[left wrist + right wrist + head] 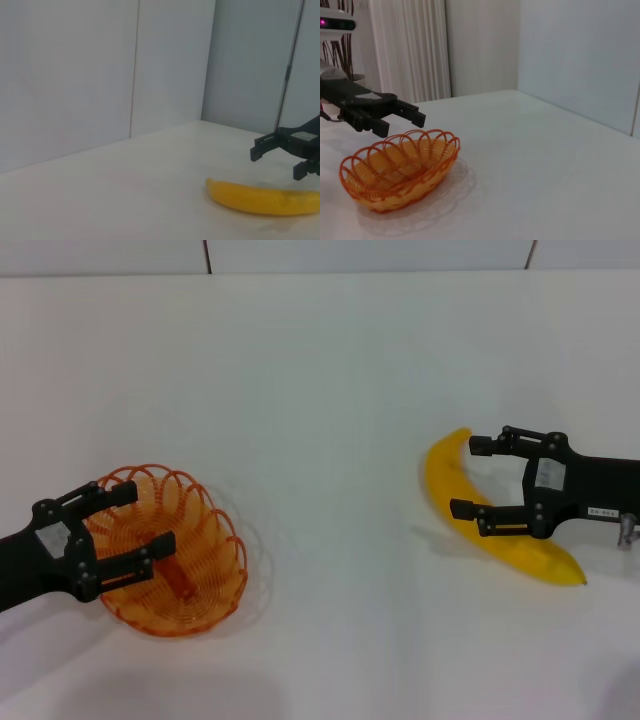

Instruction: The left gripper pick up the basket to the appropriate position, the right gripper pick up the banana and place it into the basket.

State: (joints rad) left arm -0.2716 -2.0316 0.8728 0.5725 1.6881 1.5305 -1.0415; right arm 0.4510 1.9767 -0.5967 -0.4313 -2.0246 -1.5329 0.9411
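The orange woven basket [200, 570] stands on the white table at the front left. My left gripper [150, 515] is open and hovers over the basket's left rim, both fingertips over the inside of the basket. The right wrist view shows the left gripper [402, 125] just above the basket [400, 170], not touching it. The yellow banana [520, 545] lies on the table at the right. My right gripper [465, 477] is open, one finger above the banana, the other beside its far end. In the left wrist view the right gripper [276, 164] sits slightly above the banana [260, 199].
The white table [320, 390] stretches between the basket and the banana, with nothing else on it. A pale wall runs along its far edge.
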